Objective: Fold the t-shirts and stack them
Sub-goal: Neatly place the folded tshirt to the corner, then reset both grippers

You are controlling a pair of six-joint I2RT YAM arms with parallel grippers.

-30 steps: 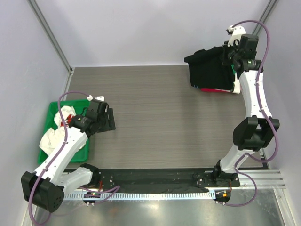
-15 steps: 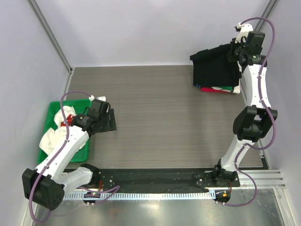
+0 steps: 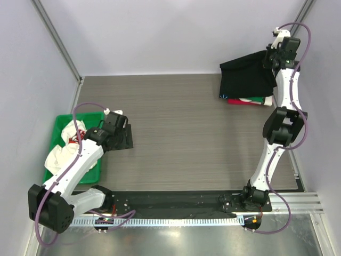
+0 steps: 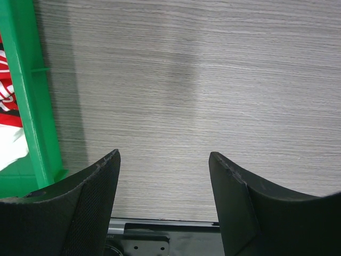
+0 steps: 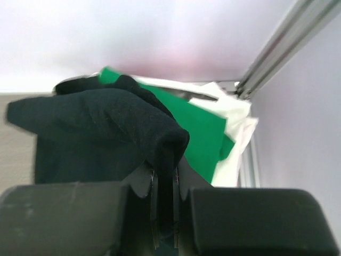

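LEFT TO RIGHT: A green tray [image 4: 31, 90] holds crumpled white cloth [image 3: 56, 157] and red-and-white printed cloth [image 4: 6, 96], its marks too cropped to read. Just beside it, the left gripper [image 4: 162, 160] hangs over the wood-grain table [image 3: 176, 117], jaws wide, holding nothing. In the far right corner, the right gripper [image 5: 165, 178], pinched narrow on a fold of the black t-shirt [image 5: 96, 117], has sunk and swung nearer the wall than a second ago. The shirt drapes over the stacked green t-shirt [image 5: 200, 125], white t-shirt [image 5: 237, 128] and red t-shirt [image 3: 237, 101].
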